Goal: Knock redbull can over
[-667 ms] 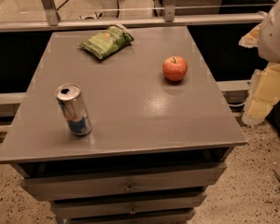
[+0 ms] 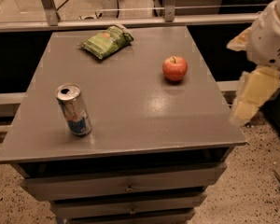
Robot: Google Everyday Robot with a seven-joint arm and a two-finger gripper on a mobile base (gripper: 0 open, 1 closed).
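Grey drawer cabinet (image 2: 130, 111) is filling most of the view. Its flat top is lying bare across the middle.

Robot arm (image 2: 270, 36) is hanging off the right side, beyond the top's right edge. The gripper (image 2: 253, 96) is sitting below it, level with the front right corner and well apart from everything on the top. It is open.

Green snack bag (image 2: 107, 41) is lying at the back, left of centre.

Redbull can (image 2: 73, 109) is standing upright near the front left corner, tab opening showing.

Judgement: the can is looking light, stiff and slick, and likely tipping easily. No grasp is needed; a sideways push high on the wall should do. The front edge is lying close, so pushing toward the back is looking safer.

Red apple (image 2: 175, 68) is sitting right of centre, near the reach line; passing in front of it is advised.
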